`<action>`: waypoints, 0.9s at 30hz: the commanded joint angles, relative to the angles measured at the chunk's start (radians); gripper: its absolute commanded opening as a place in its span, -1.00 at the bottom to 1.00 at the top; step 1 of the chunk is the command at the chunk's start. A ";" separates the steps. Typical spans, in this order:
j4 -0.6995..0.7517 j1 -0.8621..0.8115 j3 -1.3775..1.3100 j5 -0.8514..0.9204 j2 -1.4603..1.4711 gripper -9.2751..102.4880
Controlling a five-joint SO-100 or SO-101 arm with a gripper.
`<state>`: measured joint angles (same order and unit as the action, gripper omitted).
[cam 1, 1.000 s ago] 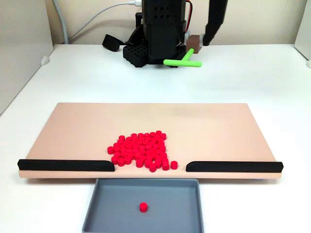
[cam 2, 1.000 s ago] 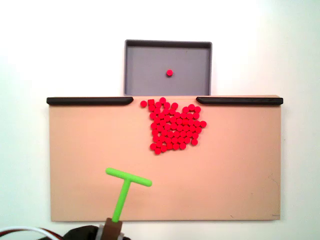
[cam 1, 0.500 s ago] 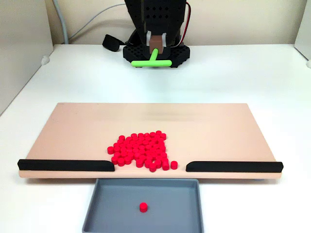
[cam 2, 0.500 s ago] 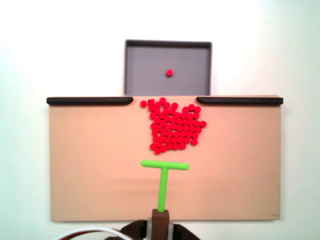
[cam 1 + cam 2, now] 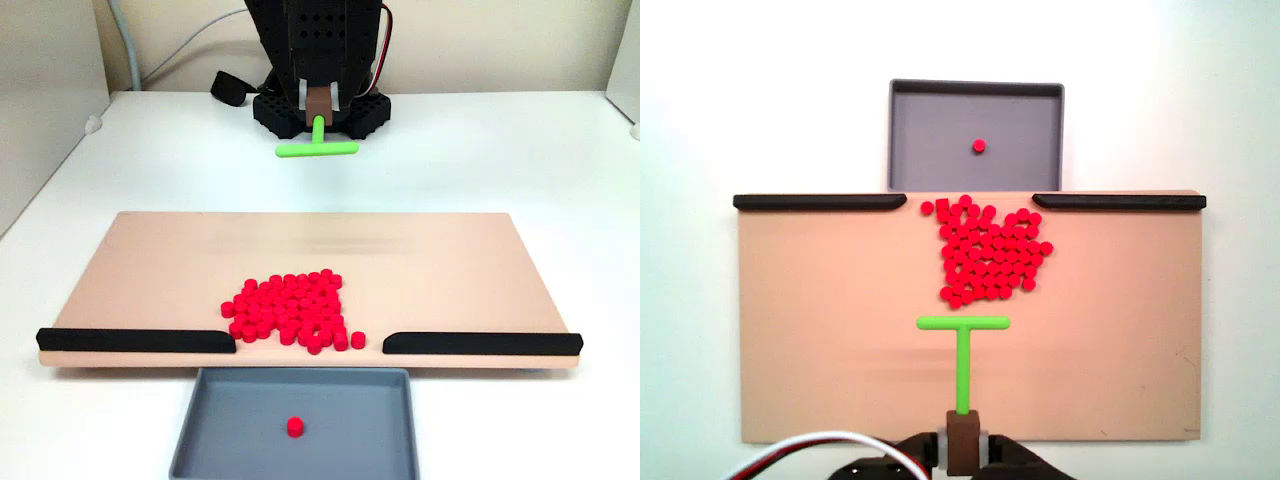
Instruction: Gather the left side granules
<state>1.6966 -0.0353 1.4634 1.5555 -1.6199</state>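
The granules point(image 5: 288, 310) lie in one tight red cluster on the beige board point(image 5: 160, 260), just behind the gap between two black rails. In a fixed view from above, the granules point(image 5: 990, 255) sit slightly right of centre, and the bar of a green T-shaped stick point(image 5: 963, 340) hovers just short of them. My gripper point(image 5: 962, 448) is shut on the stick's brown block at the board's near edge. From the front, the gripper point(image 5: 318, 100) holds the green T-shaped stick point(image 5: 317, 148) well behind the board. One granule point(image 5: 294, 427) lies in the grey tray point(image 5: 230, 430).
Black rails point(image 5: 820, 202) point(image 5: 1118, 202) line the board's edge on either side of the gap that opens onto the grey tray point(image 5: 930, 120). The arm's black base point(image 5: 270, 110) and cables stand behind the board. White table surrounds everything.
The stick swung from one side to the board's middle and squared up. Its bar then moved slightly closer to the granules. The granules have not moved.
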 commanded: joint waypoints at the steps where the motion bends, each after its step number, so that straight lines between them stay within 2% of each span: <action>1: -0.005 -0.015 -0.021 0.011 0.009 -0.84; 27: -0.003 -0.011 -0.021 0.040 0.005 -0.84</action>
<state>1.6920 -0.0445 1.4634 1.5846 -1.5877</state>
